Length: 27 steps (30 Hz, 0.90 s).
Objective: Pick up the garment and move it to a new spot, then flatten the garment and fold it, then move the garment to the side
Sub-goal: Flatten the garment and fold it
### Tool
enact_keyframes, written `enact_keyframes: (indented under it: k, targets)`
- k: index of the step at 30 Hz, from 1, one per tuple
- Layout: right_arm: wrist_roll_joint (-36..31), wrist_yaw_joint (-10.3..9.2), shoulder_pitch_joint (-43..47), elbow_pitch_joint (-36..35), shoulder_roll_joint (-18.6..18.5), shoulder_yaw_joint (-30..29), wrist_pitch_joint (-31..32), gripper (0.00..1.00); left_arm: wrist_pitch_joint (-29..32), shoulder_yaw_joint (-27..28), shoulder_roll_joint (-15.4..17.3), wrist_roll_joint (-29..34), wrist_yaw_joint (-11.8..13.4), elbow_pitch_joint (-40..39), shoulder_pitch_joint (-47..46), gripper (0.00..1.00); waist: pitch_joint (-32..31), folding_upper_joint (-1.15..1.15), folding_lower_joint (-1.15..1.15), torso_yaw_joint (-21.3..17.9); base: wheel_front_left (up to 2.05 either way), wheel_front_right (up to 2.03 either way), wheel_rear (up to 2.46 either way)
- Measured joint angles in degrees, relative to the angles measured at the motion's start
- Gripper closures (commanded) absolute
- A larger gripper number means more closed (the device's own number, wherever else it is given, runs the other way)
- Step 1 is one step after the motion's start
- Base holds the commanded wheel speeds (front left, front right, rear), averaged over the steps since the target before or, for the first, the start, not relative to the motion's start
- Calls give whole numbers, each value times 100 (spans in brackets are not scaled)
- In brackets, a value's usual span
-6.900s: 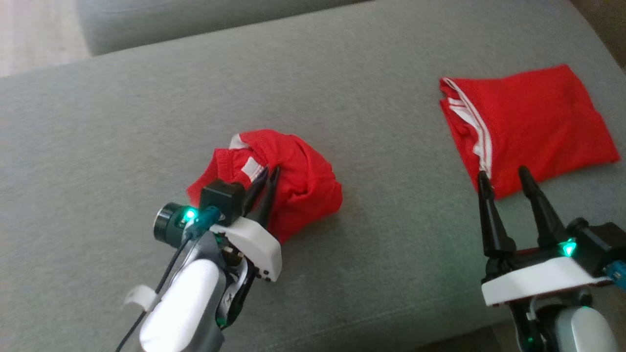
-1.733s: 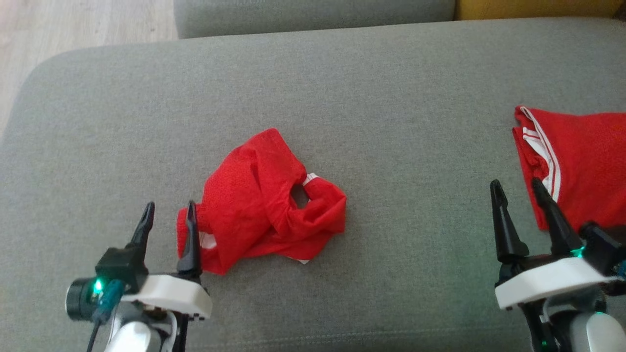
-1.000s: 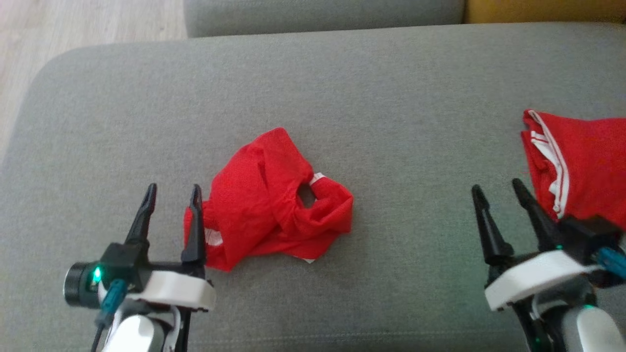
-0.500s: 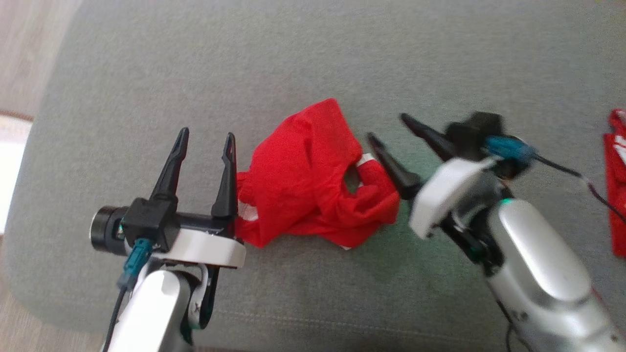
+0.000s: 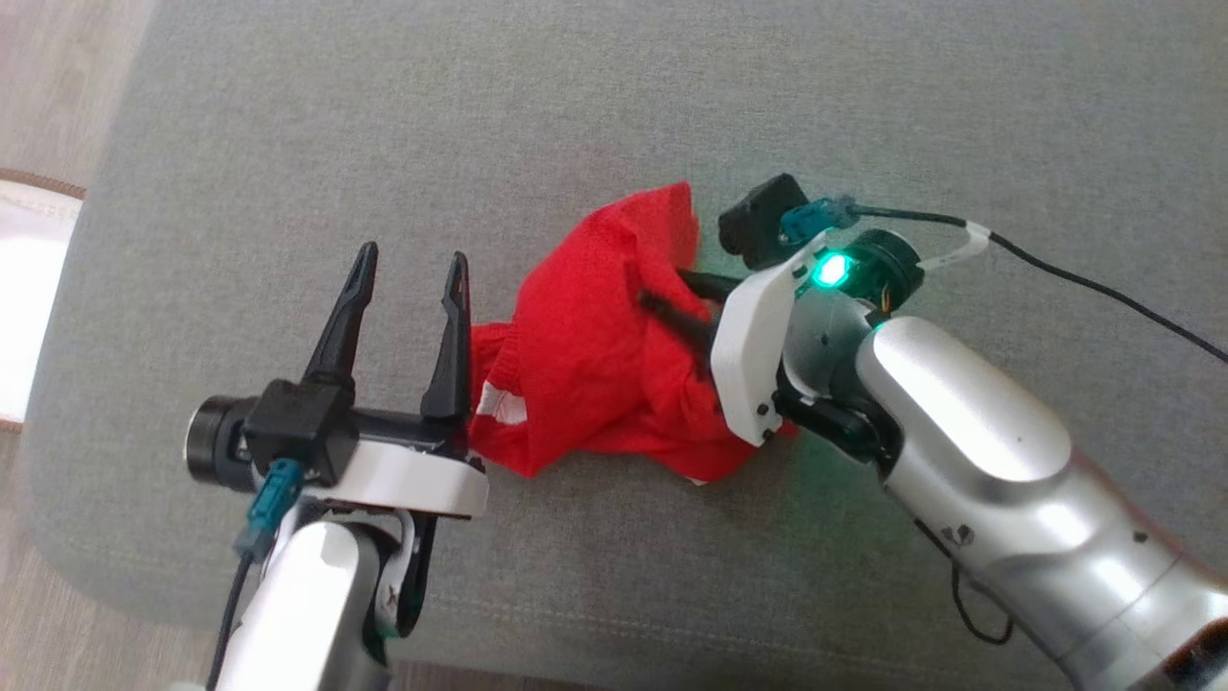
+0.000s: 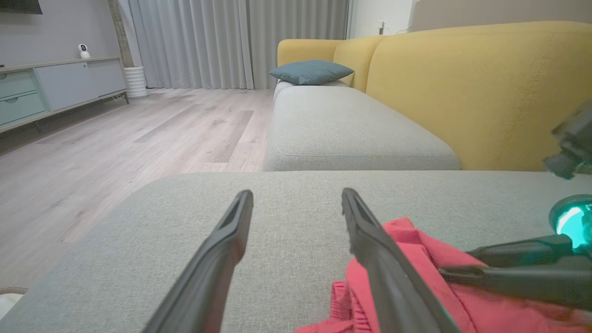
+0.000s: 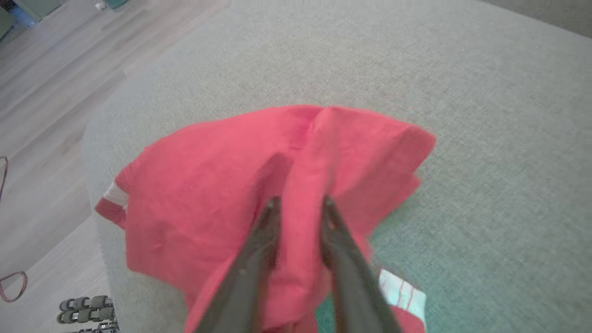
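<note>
Right claw point(image 7: 299, 201) has swung onto garment point(image 5: 576, 355), pinching a fold; left claw point(image 5: 413, 257) spread alongside.

Red white-trimmed garment point(image 5: 576, 365), grey cushion point(image 5: 480, 115), yellow sofa point(image 6: 462, 92)

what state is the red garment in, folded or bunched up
Bunched up: the red garment lies in a crumpled heap on the grey cushion with overlapping folds, one ridge standing between the fingers of the right gripper.
</note>
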Motion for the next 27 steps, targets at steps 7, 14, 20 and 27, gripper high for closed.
enact_keyframes:
  k: [7, 14, 20, 27]
  targets:
    - [-14, 0, 51, -199, -211, -335, -1092, 100, 0, 123, -47, 91, -56, 10, 12, 0, -93, 0, 0, -140, 0, 0, 0]
    - [-260, 0, 1746, -902, -363, -1424, -2250, 100, 0, 213, -44, 99, -109, 31, 119, 0, -237, 0, 0, -460, 0, 0, 0]
    - [-638, 0, 3065, -1117, -230, -2056, -2986, 32, 0, 250, -40, 99, -158, 135, 245, 0, -307, 0, 0, -673, 0, 0, 0]
    - [-872, 0, 3989, -944, 209, -2501, -3329, 0, 0, 357, -20, 98, -158, 215, 273, 0, -394, 0, 0, -849, 0, 0, 0]
